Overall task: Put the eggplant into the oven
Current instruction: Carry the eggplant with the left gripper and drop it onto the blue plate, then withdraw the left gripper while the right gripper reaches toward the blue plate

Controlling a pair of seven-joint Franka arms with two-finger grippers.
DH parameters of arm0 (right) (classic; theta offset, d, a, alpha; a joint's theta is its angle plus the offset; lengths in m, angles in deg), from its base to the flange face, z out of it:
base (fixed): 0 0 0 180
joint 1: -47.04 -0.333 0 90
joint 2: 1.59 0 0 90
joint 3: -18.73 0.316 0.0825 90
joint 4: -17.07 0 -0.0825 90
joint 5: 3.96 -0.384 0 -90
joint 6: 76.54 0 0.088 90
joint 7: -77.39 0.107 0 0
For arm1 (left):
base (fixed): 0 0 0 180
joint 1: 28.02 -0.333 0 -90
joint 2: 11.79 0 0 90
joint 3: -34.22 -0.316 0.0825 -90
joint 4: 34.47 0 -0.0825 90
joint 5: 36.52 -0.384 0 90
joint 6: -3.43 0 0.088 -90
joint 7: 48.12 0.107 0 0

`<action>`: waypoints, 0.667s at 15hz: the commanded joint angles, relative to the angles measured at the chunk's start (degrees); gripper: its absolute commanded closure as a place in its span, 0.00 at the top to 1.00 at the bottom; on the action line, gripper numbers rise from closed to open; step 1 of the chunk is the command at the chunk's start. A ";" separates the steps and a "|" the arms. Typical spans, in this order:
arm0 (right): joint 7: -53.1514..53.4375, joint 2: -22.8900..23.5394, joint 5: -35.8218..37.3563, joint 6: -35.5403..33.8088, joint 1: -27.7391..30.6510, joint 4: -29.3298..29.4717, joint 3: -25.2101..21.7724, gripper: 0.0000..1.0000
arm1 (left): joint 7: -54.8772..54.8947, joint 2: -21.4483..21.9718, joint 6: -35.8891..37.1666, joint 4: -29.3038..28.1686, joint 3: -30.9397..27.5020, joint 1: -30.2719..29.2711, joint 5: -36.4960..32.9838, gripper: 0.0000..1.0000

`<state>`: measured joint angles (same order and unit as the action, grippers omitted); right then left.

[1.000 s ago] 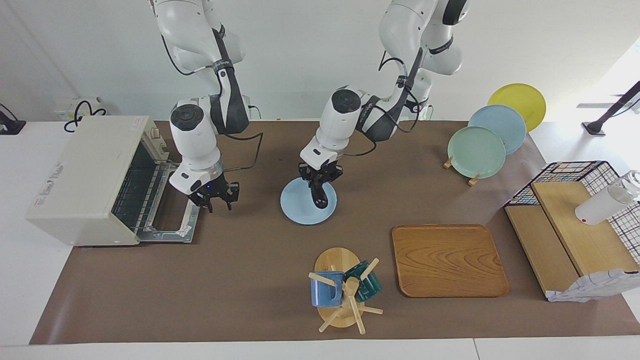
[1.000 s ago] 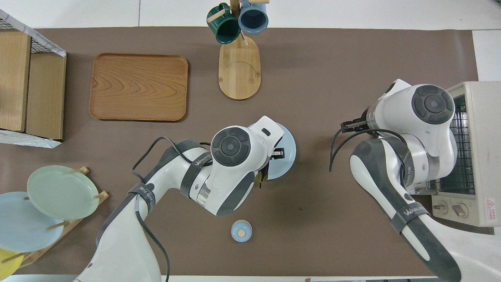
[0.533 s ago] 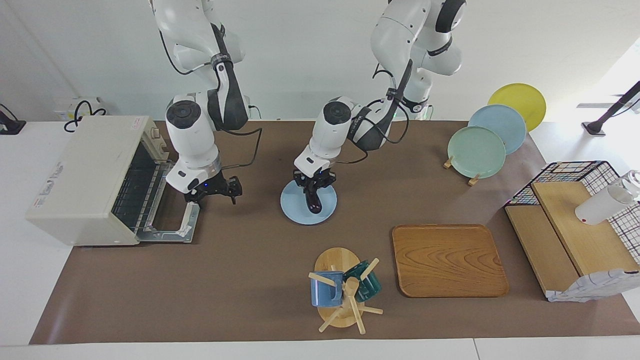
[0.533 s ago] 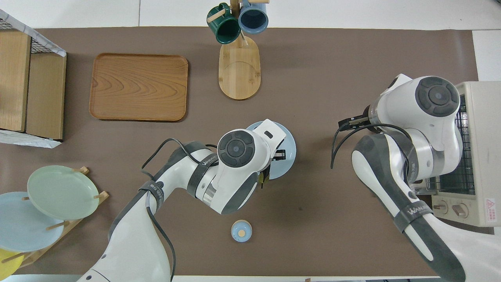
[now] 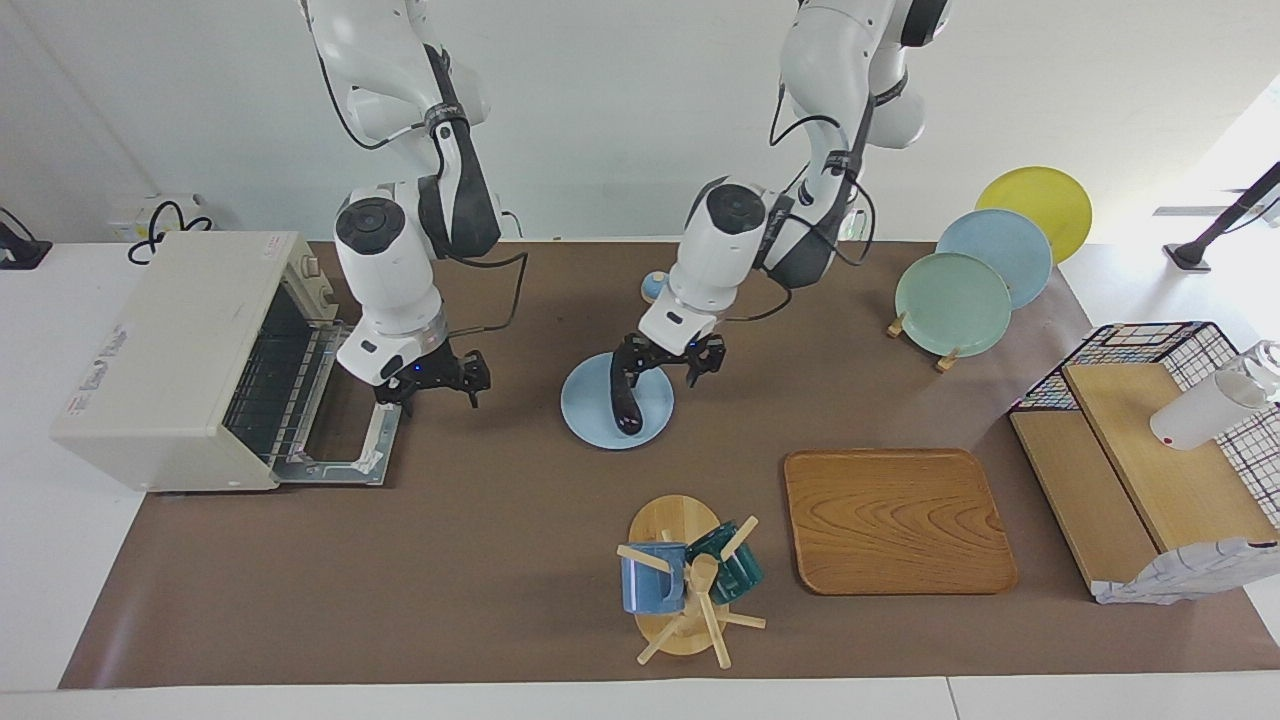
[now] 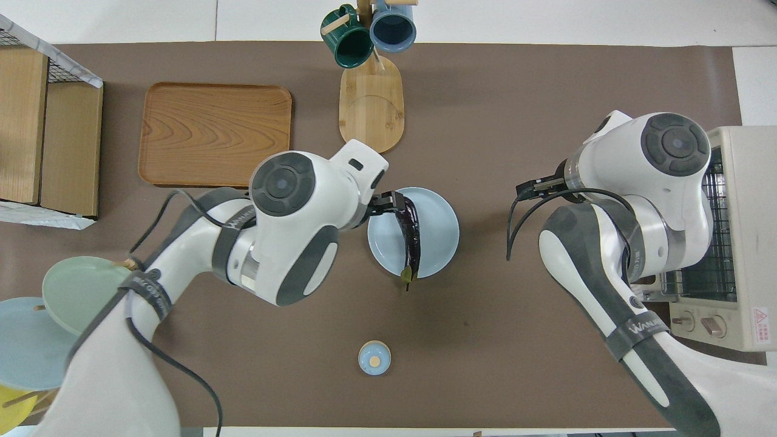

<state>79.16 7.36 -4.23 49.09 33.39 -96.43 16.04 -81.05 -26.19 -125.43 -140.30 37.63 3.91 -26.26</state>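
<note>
Left hand point(image 5: 668, 362) left eggplant point(image 5: 622, 398).

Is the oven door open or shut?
Open: the oven door lies folded down flat, and the wire rack inside shows.

1. A rectangular wooden tray point(image 5: 898, 520) lies on the brown table mat point(image 5: 450, 560).
2. A mug tree point(image 5: 680, 590) holding a blue mug point(image 5: 642, 578) and a green mug point(image 5: 735, 565) stands beside the tray.
3. A rack holds green point(image 5: 952, 304), blue point(image 5: 998, 250) and yellow point(image 5: 1040, 205) plates upright.
4. A light blue plate point(image 6: 437, 240) sits mid-table.
5. A small blue lid point(image 6: 374, 357) lies nearer the robots.
</note>
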 commanded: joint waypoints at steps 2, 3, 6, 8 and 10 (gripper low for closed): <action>6.73 2.29 -2.46 -2.68 -5.23 6.88 0.49 1.00 | 9.44 4.99 12.47 2.28 0.02 -10.81 -0.58 1.00; 9.37 3.08 -2.46 -2.50 -7.16 8.02 0.49 1.00 | 12.25 5.52 14.67 3.34 0.02 -13.80 -0.94 1.00; 19.65 10.79 -1.15 -6.95 -15.68 19.85 0.49 1.00 | 18.67 7.10 19.78 6.24 0.02 -20.67 -1.55 1.00; 26.41 18.70 2.53 -11.00 -20.69 30.39 0.40 1.00 | 20.53 8.24 22.07 7.56 0.11 -22.70 -3.92 1.00; 32.57 22.85 5.09 -11.03 -24.65 33.95 0.49 1.00 | 21.24 9.91 23.83 7.48 0.02 -22.97 -4.80 1.00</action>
<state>106.89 22.53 -1.61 40.17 11.18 -71.21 16.73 -60.40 -18.25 -104.37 -132.93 37.08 -19.09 -29.01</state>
